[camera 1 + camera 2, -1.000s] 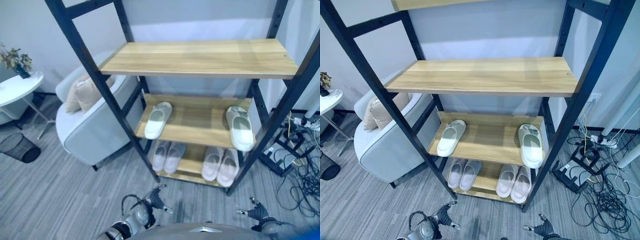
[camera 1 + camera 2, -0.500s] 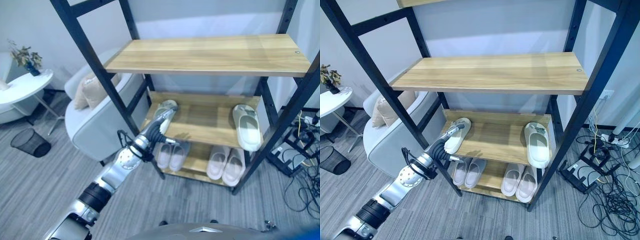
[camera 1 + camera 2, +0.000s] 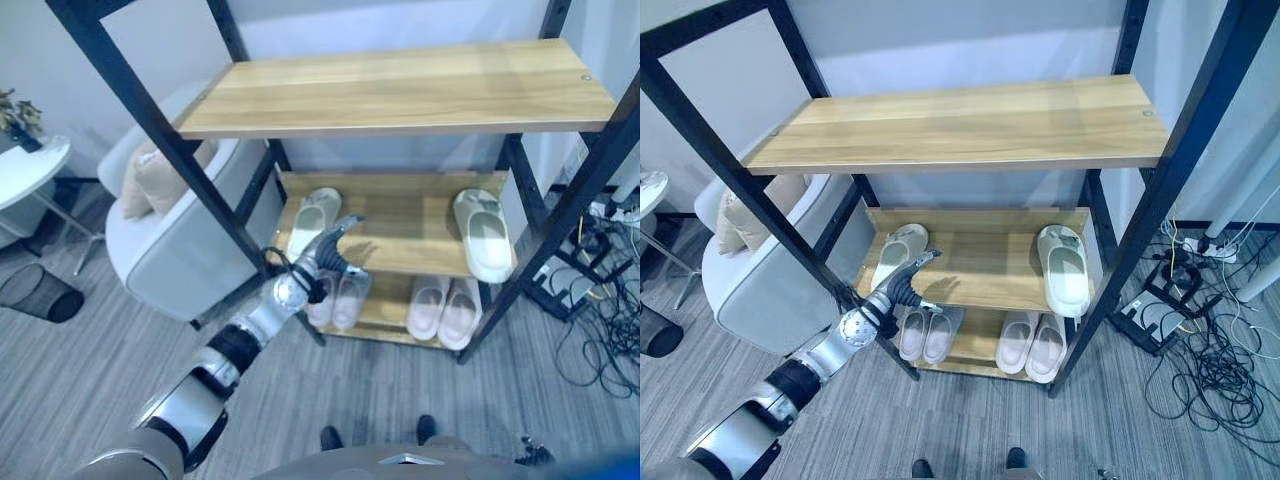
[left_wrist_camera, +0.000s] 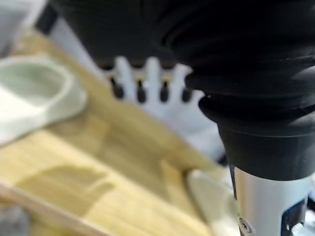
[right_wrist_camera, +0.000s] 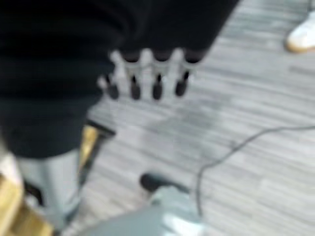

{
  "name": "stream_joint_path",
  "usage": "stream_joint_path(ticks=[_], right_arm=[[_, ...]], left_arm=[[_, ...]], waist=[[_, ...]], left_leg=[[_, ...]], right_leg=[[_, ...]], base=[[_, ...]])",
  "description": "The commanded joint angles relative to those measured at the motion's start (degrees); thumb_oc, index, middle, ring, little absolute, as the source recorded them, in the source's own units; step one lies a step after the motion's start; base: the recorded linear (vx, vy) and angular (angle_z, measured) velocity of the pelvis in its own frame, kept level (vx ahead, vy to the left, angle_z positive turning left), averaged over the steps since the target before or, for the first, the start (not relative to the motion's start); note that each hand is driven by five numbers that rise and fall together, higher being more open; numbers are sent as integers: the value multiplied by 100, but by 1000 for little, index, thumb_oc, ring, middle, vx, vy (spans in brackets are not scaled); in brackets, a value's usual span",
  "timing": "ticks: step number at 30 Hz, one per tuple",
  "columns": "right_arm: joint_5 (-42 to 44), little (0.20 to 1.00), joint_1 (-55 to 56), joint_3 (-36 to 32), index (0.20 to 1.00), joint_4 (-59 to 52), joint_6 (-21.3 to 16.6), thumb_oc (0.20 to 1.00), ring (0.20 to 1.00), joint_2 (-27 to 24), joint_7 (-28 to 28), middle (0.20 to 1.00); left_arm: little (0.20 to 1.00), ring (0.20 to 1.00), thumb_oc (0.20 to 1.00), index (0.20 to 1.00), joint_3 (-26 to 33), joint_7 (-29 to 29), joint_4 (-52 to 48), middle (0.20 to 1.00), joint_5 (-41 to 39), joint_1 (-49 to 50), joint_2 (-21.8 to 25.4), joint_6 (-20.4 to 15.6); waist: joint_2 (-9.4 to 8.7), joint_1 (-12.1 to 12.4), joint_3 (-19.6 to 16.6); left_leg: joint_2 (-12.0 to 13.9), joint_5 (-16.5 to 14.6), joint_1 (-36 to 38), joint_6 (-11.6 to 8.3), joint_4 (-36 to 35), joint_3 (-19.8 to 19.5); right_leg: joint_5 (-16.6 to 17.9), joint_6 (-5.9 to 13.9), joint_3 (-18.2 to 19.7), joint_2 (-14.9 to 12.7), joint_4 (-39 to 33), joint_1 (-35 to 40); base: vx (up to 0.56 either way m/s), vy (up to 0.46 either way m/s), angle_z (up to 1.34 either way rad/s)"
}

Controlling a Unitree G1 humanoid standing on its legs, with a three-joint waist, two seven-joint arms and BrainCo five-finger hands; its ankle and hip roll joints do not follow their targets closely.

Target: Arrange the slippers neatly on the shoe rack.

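The left hand point(image 4: 147, 81), w/ its dark ribbed cover across the top and silver dark-tipped fingers point(image 4: 141, 83) straight and slightly spread, hangs above the light wooden shelf board point(image 4: 113, 162) w/o holding anything. A pale off-white foam slipper point(image 4: 34, 96) lies on that board off to one side of the fingers, apart from them, and a second pale slipper point(image 4: 209, 196) shows blurred beside the silver thumb, farther along the same board.
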Motion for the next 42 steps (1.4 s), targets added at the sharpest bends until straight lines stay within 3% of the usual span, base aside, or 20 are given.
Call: stream_joint_path(ticks=[1,18,24,29,42], right_arm=[[-59,1000,-201,269,1000,28,-22,1000,1000,-175,-122,1000],[-226,1000,-589,783,1000,-710,-187,1000,1000,-174,-194,1000],[401,1000,-715,469,1000,-161,-209,1000,1000,-50,-150,1000],[339,1000,-811,544,1000,-154,-225,1000,1000,-56,-228,1000],[441,1000,-1318,787,1000,-206,-284,1000,1000,-42,-372,1000]], left_arm=[[1000,1000,1000,1000,124,457,116,1000,-217,-1075,455,-106],[1000,1000,1000,1000,-301,874,971,1000,369,-2652,1208,71],[1000,1000,1000,1000,-36,974,867,1000,133,-2565,1313,68],[1000,1000,1000,1000,-38,1073,942,1000,201,-2616,1311,111],[1000,1000,1000,1000,-495,1207,1610,1000,129,-3819,1366,164]], waist=[[-208,-5,261],[-642,6,550],[-656,14,616],[-643,24,682],[-746,4,910]], left_leg=[[-240,-290,-117,58,75,-281],[-180,-83,-905,99,75,-355],[-208,-73,-1003,110,75,-339],[-219,-61,-1067,119,75,-348],[-206,71,-1716,75,75,-374]], right_leg=[[-71,381,-201,-262,61,-146],[155,369,-140,-262,102,-943],[197,377,-119,-282,116,-1053],[210,377,-125,-293,130,-1125],[424,459,-180,-362,72,-1712]], base=[[-7,-2,-16],[-51,4,-2],[0,0,0],[0,0,0],[-3,0,0]])
